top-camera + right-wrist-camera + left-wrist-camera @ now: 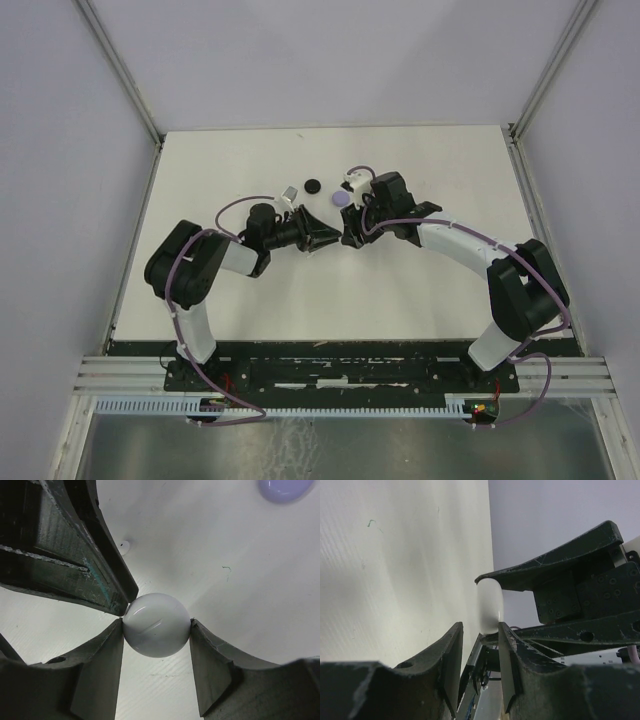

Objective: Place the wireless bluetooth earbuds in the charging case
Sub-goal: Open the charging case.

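Here your right fingers clamp the round white case, likely so your narrow left fingers, grip unclear, can open it.

Robotics lab cell; white table walled by plain panels; aluminium rail at its near edge

the charging case, a glossy white round shell with a thin seam line, is hanging edge-up off the worktop, pinched at its sides between the fingers of the right gripper. a tiny white earbud is lying loose on the worktop beyond it.
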Action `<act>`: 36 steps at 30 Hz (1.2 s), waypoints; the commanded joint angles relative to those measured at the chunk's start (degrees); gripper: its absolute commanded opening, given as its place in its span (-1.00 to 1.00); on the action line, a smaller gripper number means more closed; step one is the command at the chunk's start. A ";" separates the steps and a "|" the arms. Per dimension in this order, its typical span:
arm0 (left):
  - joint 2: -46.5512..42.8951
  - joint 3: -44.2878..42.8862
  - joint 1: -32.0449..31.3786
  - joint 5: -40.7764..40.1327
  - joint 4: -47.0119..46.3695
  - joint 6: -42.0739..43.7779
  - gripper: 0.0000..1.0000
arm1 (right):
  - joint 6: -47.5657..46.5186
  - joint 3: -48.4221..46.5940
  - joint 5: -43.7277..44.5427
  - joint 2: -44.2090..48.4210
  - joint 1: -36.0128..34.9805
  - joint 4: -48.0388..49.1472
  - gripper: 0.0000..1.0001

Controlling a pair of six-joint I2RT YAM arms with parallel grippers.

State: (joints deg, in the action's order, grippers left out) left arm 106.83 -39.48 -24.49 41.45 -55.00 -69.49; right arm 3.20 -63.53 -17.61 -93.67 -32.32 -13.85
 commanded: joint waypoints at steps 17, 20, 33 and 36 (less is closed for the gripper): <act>1.89 -3.97 -1.75 -1.38 -0.46 3.41 -0.16 | -0.62 -3.66 -0.85 0.16 -1.45 0.04 -0.24; 1.81 -3.95 -1.93 -1.29 -0.50 3.47 -0.16 | -0.57 -3.94 -0.77 -0.24 -1.43 -0.04 -0.24; 1.89 -3.43 -2.27 -0.50 -3.11 2.29 -0.44 | -0.57 -4.20 -0.37 -0.76 -1.45 0.22 -0.24; 1.98 -3.58 -2.39 -0.26 -3.24 2.14 -0.42 | -0.48 -4.25 -0.41 -0.87 -1.51 0.29 -0.24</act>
State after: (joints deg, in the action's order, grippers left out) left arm 108.25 -41.89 -26.17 40.51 -54.61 -68.88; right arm 3.14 -64.71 -17.74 -94.50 -33.39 -16.40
